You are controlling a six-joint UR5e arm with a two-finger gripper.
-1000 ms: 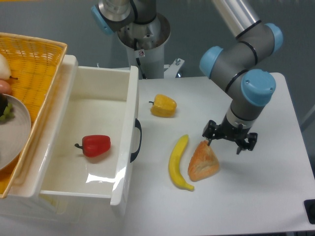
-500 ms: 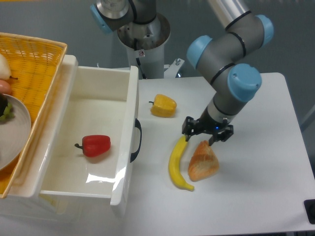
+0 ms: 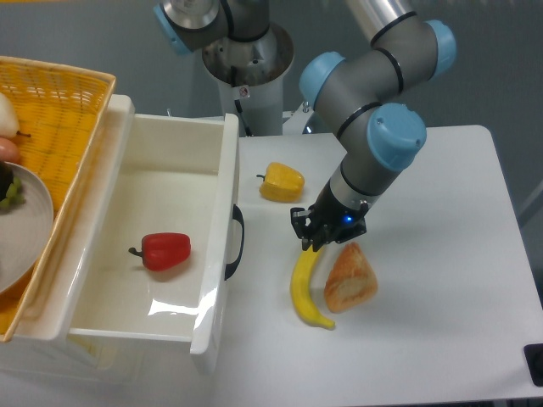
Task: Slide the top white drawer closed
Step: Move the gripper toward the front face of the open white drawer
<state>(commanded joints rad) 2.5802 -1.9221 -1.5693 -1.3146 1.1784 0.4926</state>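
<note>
Top white drawer (image 3: 110, 280) stands pulled far out at the table's (image 3: 441, 339) left, a red pepper (image 3: 165, 251) lying inside. The gripper (image 3: 327, 231) hangs well right of it, above the banana's (image 3: 305, 284) upper tip; I cannot tell how far its jaws are parted, and it holds nothing visible. A croissant (image 3: 349, 277) lies just beside the banana, a yellow pepper (image 3: 282, 182) behind. A wicker basket (image 3: 59, 110) sits over the drawer's left edge.
</note>
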